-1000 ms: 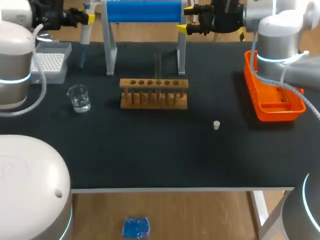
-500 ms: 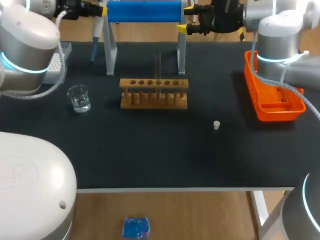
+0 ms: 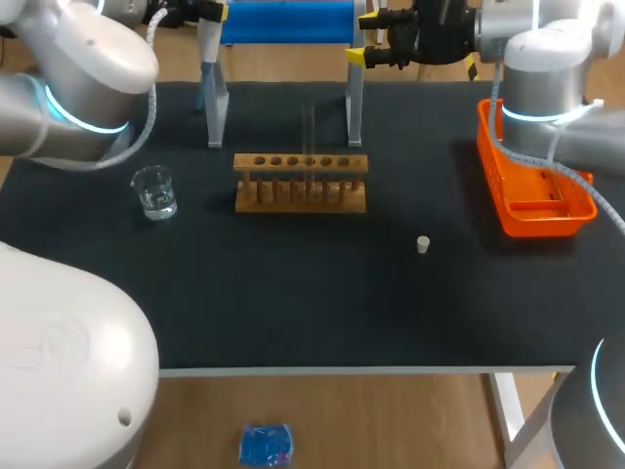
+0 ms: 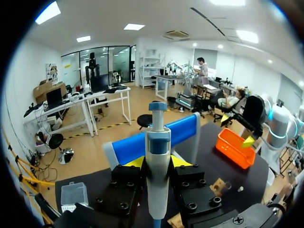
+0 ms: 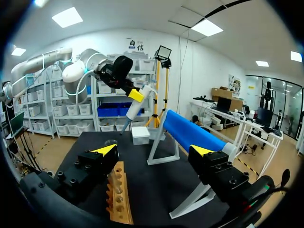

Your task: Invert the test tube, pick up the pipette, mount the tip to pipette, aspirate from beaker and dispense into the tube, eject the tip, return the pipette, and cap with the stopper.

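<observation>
Nearest on the black table (image 3: 293, 303), a small white stopper (image 3: 423, 244) lies alone, right of centre and well apart from everything else. Further back on the left stands a clear glass beaker (image 3: 154, 191), upright. At centre is the wooden test tube rack (image 3: 301, 182), with a clear test tube (image 3: 309, 127) standing upright in one of its middle holes; which end is up cannot be told. An orange tray (image 3: 532, 186) sits along the right edge of the table.

At the far side stands a white-legged stand carrying a blue bar (image 3: 283, 21). The left end effector (image 4: 157, 162) is closed on the white and blue pipette (image 4: 157, 142), with one yellow tip on each side of its body, and holds it tilted, tip down, beside the stand's left leg. A clear tip box (image 4: 73, 194) sits on the table near it. The right end effector (image 5: 153, 150) hangs above the stand's right end, its fingers wide apart and holding nothing.
</observation>
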`<act>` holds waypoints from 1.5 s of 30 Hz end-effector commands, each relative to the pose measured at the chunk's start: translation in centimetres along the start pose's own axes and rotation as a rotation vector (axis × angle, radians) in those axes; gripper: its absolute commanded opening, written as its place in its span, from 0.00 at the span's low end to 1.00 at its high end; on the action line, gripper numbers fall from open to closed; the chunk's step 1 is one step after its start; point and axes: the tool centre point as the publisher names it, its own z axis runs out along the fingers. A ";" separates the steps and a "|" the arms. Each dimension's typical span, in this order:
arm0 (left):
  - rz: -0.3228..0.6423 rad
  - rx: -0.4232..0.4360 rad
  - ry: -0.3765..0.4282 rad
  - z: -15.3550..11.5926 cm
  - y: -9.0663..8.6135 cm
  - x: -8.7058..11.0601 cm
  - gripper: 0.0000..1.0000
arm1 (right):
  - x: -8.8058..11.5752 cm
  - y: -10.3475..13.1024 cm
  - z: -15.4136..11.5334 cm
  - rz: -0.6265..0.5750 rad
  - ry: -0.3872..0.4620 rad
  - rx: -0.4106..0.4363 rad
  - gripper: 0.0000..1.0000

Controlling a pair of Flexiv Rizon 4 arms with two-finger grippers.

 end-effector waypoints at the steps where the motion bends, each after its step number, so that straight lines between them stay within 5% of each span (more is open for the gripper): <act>1: -0.008 -0.023 -0.035 1.9 -0.8 0.1 0.00 | -0.1 0.1 -0.1 0.001 0.004 0.004 1.00; 19: -0.053 -0.074 -0.140 4.9 -1.0 -1.1 0.00 | -0.1 0.1 -0.1 0.001 0.004 0.004 1.00; 45: -0.118 -0.106 -0.220 7.5 0.9 -3.7 0.00 | -0.1 0.1 -0.1 0.001 0.004 0.004 1.00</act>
